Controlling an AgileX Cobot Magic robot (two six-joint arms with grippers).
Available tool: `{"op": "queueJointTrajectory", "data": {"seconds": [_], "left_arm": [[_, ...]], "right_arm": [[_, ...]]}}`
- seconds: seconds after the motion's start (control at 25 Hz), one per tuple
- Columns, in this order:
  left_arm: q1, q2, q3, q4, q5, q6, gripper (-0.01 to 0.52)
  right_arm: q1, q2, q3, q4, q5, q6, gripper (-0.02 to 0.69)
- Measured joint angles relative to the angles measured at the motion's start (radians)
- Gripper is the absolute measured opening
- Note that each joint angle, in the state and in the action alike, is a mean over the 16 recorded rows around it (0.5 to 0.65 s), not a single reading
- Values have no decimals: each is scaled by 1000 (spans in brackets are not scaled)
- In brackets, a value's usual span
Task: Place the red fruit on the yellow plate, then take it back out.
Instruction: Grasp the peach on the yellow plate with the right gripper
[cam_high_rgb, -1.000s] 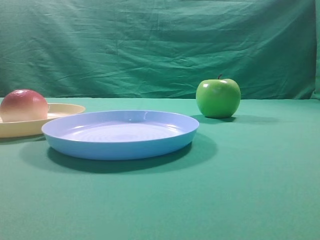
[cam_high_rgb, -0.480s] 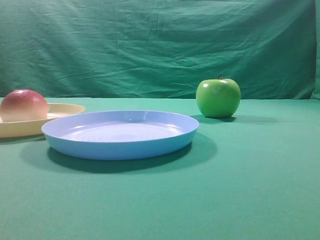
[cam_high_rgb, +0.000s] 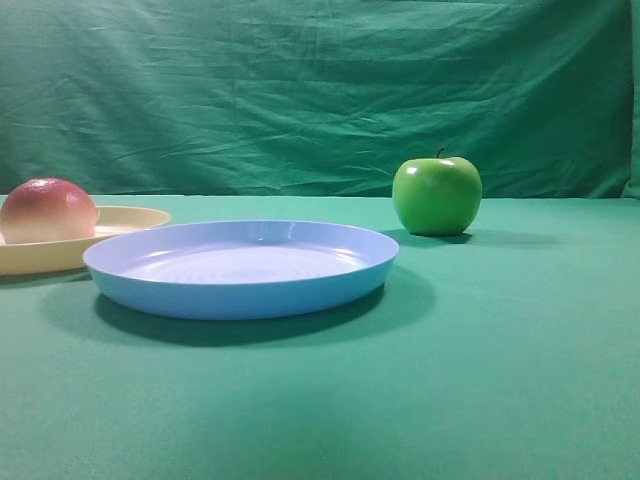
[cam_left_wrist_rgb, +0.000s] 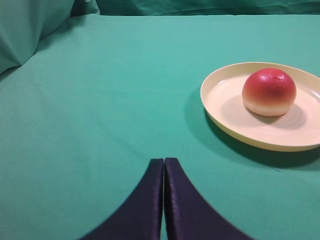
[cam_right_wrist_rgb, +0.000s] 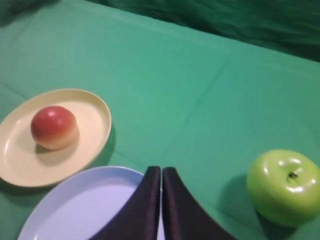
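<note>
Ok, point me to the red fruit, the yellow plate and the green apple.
red fruit (cam_left_wrist_rgb: 269, 91), left wrist view, middle of its side.
yellow plate (cam_left_wrist_rgb: 227, 92), left wrist view, bare inner floor.
green apple (cam_right_wrist_rgb: 285, 187), right wrist view, upper face.

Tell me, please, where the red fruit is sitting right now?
The red fruit rests on the yellow plate at the far left of the exterior high view, just left of the blue plate; no gripper touches it.
</note>
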Motion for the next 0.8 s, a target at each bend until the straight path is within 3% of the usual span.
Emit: {"op": "queueJointTrajectory", "data": {"seconds": [0.28,0.8], "left_arm": [[0,0,0,0,0,0,0],[0,0,0,0,0,0,0]], "right_arm": [[43,104,-96,-3,-9,3,0],[117,364,-509,-21,424,-178,6]]}}
